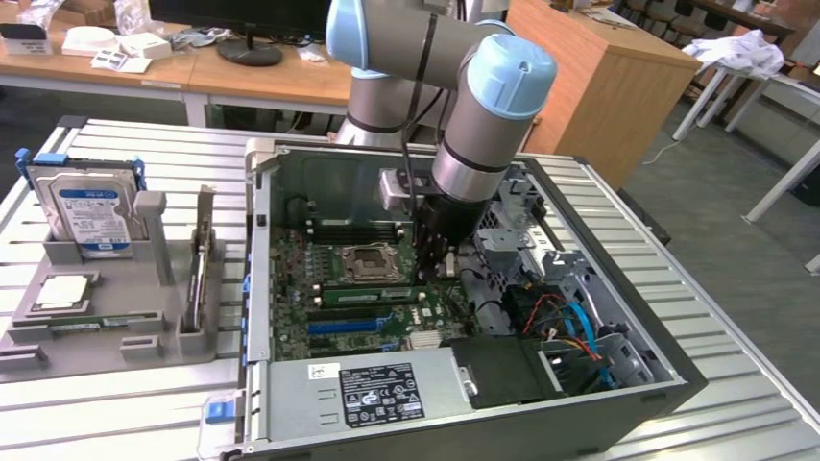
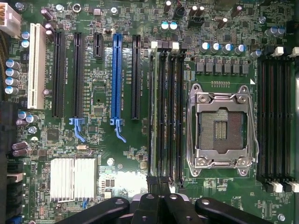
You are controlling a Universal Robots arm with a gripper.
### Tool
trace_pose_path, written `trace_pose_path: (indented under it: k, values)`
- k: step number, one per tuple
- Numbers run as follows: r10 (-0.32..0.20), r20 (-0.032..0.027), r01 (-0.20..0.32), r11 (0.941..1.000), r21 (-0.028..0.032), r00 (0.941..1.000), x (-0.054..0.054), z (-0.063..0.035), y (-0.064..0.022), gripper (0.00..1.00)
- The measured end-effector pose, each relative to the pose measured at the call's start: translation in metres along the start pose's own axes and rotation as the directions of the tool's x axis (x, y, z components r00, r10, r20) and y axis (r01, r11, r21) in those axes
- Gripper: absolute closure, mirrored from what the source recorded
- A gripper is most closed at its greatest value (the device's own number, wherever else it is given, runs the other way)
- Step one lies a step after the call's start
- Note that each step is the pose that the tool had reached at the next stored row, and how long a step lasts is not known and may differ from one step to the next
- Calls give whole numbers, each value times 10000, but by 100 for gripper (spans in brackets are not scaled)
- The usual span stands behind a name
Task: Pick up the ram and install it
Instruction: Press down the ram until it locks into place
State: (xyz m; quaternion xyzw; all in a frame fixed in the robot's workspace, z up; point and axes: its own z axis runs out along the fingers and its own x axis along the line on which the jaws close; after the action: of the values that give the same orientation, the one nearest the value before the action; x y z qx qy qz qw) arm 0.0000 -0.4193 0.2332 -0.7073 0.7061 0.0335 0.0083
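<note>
The ram (image 2: pixel 153 112) is a thin green stick standing in the memory slot nearest the blue expansion slot (image 2: pixel 116 79), beside the empty black memory slots (image 2: pixel 172 112). In the exterior view the ram (image 1: pixel 365 295) lies just below the CPU socket (image 1: pixel 363 259) inside the open computer case. My gripper (image 1: pixel 432 271) reaches down into the case over one end of the ram. Its black fingers (image 2: pixel 147 205) meet over that end, and the gripper (image 2: pixel 159 199) is shut. Whether the fingers touch the ram I cannot tell.
A second bank of black slots (image 2: pixel 275 116) lies beyond the CPU socket (image 2: pixel 219 126). A silver heatsink (image 2: pixel 72 179), a power supply (image 1: pixel 372 389) and loose cables (image 1: pixel 570 331) crowd the case. A grey holder (image 1: pixel 167 327) with a hard drive (image 1: pixel 90 206) stands at the exterior view's left.
</note>
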Motion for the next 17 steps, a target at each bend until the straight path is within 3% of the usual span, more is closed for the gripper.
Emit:
trace_pose_path:
  k: [17]
  values:
    - [0,-3,0,10000,-2,10000,10,32,-1,89]
